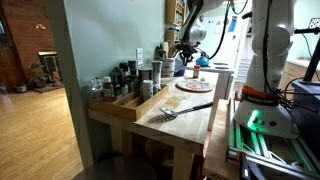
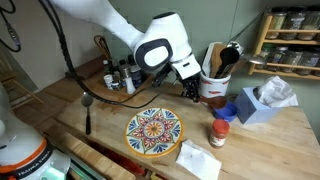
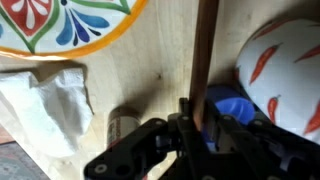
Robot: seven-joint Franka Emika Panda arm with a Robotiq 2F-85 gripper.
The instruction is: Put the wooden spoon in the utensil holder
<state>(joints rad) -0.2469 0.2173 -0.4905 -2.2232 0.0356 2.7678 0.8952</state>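
Both exterior views share plate (image 1: 194,85) (image 2: 153,131); wrist view close, looking down

Utensil holder (image 2: 212,90) behind plate (image 2: 153,132), on table (image 2: 275,150)

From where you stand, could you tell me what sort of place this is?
Probably a home kitchen corner: a pale wooden counter carries a round, brightly painted ceramic plate, a white-and-red utensil holder full of cooking tools, and a row of dark-capped spice bottles.

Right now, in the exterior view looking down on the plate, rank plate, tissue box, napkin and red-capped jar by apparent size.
1. painted plate
2. blue tissue box and white napkin: too alike to rank, napkin nearer the camera
3. red-capped jar
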